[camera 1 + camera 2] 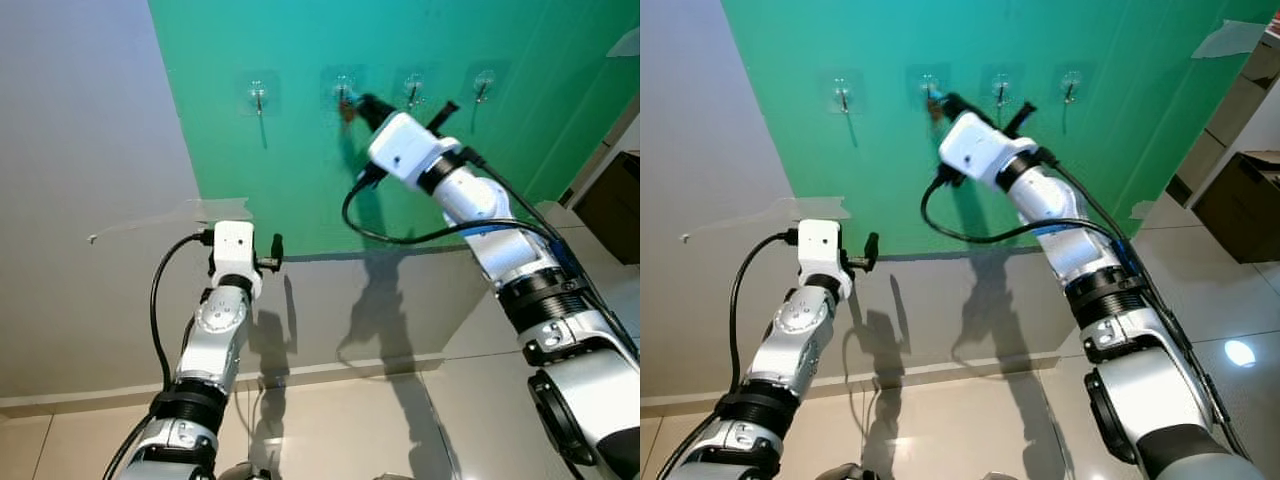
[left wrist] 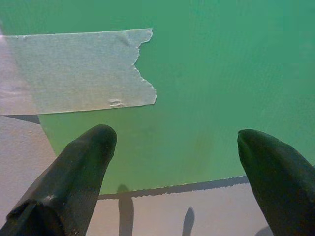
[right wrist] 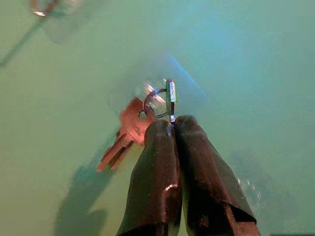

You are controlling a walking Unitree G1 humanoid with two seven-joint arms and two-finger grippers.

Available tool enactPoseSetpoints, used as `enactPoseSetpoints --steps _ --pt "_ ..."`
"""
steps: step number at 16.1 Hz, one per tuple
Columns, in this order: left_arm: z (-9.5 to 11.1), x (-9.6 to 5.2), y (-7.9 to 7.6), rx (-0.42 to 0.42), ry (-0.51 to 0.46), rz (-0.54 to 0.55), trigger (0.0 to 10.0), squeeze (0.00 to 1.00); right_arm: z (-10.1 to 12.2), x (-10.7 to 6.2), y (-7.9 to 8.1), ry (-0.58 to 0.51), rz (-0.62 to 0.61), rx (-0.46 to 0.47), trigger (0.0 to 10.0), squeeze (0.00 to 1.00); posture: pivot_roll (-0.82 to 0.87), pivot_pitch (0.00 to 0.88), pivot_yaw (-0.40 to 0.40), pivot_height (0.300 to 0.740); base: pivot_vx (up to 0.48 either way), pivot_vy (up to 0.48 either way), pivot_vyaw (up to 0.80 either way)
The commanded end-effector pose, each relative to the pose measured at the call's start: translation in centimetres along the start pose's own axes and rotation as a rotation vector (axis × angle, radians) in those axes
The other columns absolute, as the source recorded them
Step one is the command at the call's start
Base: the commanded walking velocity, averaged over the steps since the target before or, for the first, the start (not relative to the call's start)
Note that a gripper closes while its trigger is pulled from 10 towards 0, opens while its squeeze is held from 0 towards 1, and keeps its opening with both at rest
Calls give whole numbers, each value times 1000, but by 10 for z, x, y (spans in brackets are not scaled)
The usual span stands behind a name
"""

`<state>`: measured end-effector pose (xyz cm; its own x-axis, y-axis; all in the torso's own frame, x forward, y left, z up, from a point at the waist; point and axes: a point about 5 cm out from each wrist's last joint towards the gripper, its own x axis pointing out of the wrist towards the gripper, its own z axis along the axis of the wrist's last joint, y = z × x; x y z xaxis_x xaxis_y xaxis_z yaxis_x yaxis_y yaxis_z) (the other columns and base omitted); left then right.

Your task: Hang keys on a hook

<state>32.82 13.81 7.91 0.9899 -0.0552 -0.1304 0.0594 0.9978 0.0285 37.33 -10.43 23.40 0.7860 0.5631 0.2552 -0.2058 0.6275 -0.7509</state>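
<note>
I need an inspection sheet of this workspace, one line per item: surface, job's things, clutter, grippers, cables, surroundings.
Surface: green sheet fixed on a grey wall, its corner taped with pale tape.
Job's things: four clear adhesive hooks in a row; reddish keys on a metal ring at the second hook from the left.
Clutter: nothing seen.
Grippers: right gripper shut on the key ring at that hook; left gripper open, held low near the sheet's lower edge.
Cables: black cable looping under the right wrist; another black cable beside the left arm.
Surroundings: pale tiled floor; brown furniture at right.
</note>
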Motion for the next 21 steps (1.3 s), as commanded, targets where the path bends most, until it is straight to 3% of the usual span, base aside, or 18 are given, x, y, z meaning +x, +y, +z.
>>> enactPoseSetpoints --steps 1,13,21 --pt "2 2 -2 6 -4 -10 10000 0 -1 2 -8 16 -32 35 10000 0 -62 0 4 740 0 0 0" --pt "1 1 -3 0 -5 -6 10000 0 -3 2 -7 42 -13 162 10000 0 -64 0 -5 740 0 0 0" --pt "3 3 -3 -2 -8 -5 10000 0 -1 0 -8 40 14 144 10000 0 -68 0 -4 740 0 0 0"
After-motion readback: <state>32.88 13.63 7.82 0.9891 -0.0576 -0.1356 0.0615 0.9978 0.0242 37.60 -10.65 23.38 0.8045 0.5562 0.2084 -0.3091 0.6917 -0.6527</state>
